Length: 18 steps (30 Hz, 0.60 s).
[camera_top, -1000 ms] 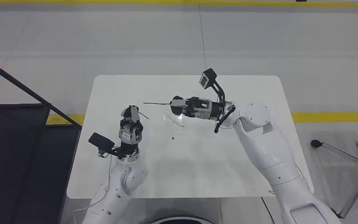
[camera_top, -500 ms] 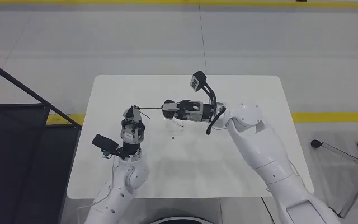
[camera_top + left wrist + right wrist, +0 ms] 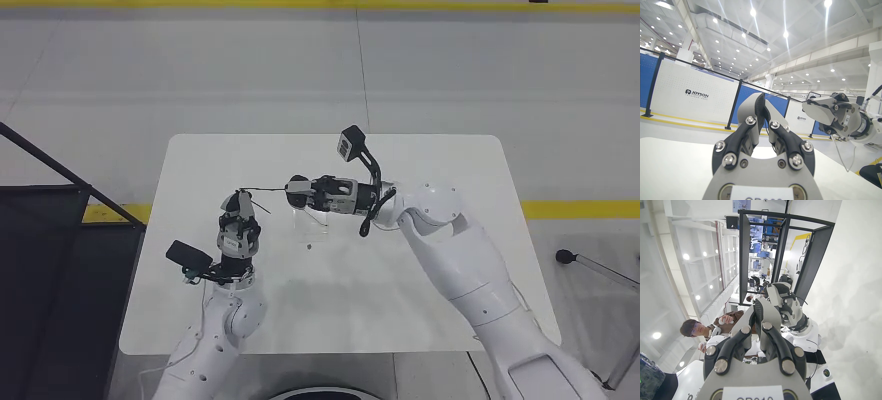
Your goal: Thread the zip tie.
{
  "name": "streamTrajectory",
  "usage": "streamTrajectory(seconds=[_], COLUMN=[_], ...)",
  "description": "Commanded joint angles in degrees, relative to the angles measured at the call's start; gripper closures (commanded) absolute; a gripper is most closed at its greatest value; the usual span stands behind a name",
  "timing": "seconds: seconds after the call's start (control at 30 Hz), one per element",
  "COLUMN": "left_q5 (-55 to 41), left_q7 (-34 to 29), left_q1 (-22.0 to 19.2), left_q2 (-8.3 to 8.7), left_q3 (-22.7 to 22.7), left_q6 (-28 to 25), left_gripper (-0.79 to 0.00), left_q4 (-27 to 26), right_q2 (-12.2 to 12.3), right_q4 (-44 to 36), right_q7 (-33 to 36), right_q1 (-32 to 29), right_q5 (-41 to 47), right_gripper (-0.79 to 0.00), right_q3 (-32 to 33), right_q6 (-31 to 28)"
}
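Over the left half of a white table, well in from every edge with broad tabletop all around, two claws hover close together. The right claw pinches a thin, straight black zip tie that reaches towards the left claw, which is pressed together on a short black strand.
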Motion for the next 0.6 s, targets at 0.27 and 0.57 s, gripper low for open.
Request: streamTrajectory(seconds=[0.27, 0.57], left_q5=[0.12, 0.49], left_q7=[-0.28, -0.37], left_q1=[0.17, 0.18], left_q2=[-0.30, -0.59], left_q3=[-0.36, -0.46], left_q6=[-0.13, -0.24], left_gripper=[0.000, 0.000], left_q4=[0.13, 0.19], right_q2=[0.07, -0.09], right_q4=[-0.53, -0.36], right_q7=[0.73, 1.30], right_q1=[-0.82, -0.90], right_q5=[0.24, 0.32], right_gripper=[0.000, 0.000], right_q3=[0.80, 0.71], right_q6=[-0.41, -0.22])
